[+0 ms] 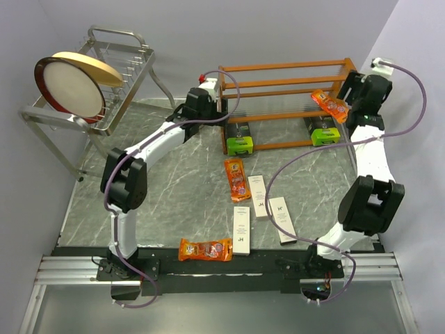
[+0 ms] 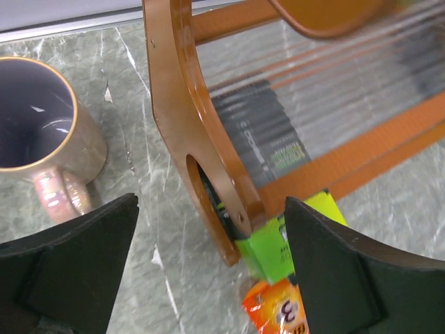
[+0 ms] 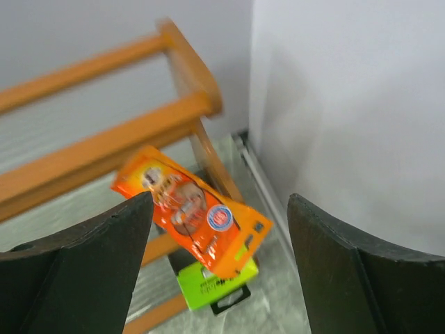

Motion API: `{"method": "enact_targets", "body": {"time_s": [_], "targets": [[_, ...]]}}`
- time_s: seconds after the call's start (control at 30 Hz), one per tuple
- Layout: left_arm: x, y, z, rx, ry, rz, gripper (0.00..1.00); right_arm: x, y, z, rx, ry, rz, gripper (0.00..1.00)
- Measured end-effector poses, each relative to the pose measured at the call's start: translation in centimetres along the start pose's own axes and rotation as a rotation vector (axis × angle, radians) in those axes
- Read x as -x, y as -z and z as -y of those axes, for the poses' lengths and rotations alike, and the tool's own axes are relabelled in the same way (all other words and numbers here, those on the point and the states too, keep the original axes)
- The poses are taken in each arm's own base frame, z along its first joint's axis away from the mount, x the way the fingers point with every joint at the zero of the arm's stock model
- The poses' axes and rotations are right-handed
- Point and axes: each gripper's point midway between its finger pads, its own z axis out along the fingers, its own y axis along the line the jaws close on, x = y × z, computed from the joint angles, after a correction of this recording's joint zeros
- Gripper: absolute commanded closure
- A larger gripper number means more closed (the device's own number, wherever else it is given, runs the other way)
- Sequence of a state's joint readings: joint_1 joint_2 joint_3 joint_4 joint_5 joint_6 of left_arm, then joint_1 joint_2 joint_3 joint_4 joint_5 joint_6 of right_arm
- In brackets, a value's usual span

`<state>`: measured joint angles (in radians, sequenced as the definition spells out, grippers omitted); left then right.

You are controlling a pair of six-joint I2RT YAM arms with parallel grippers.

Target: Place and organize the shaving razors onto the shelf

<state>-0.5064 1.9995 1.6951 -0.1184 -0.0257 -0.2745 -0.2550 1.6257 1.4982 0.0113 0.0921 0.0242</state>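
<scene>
Leaning crooked at the end of the shelf [image 1: 278, 67], the orange packet [image 3: 191, 209] could slide off — your right gripper [image 3: 220, 209] stands spread, left gripper [image 2: 210, 205] too.

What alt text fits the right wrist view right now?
The open right hand frames a tilted orange packet at the right end of the wooden shelf. A lime-green pack lies below it, a pale wall fills the right side, and the picture is blurred.
</scene>
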Motion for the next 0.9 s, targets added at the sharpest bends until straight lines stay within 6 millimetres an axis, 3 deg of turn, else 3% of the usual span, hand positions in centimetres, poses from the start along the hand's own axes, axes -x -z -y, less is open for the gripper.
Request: {"method": "enact_targets", "body": {"time_s": [0.13,0.27,0.63,0.9], "targets": [[-0.4,-1.1,-0.1,0.026,0.025,-0.003,0.20,-3.4,-0.9,0.6,-0.023,-0.041,-0.099,0.14],[-0.6,-1.2,-0.3,0.039,0.033,-0.004,0.28,-4.9,-1.8,0.9,-0.039,-0.070,-0.150,0.15],[-1.0,-1.2,0.4,0.001,0.021,-0.020,0.42,-5.7,-3.7,4.4,-0.127,-0.130,-0.173,0.14],[-1.6,-0.4,0.8,-0.078,0.003,-0.024,0.54,-6.0,-3.9,4.2,-0.093,-0.110,-0.182,0.15]]}}
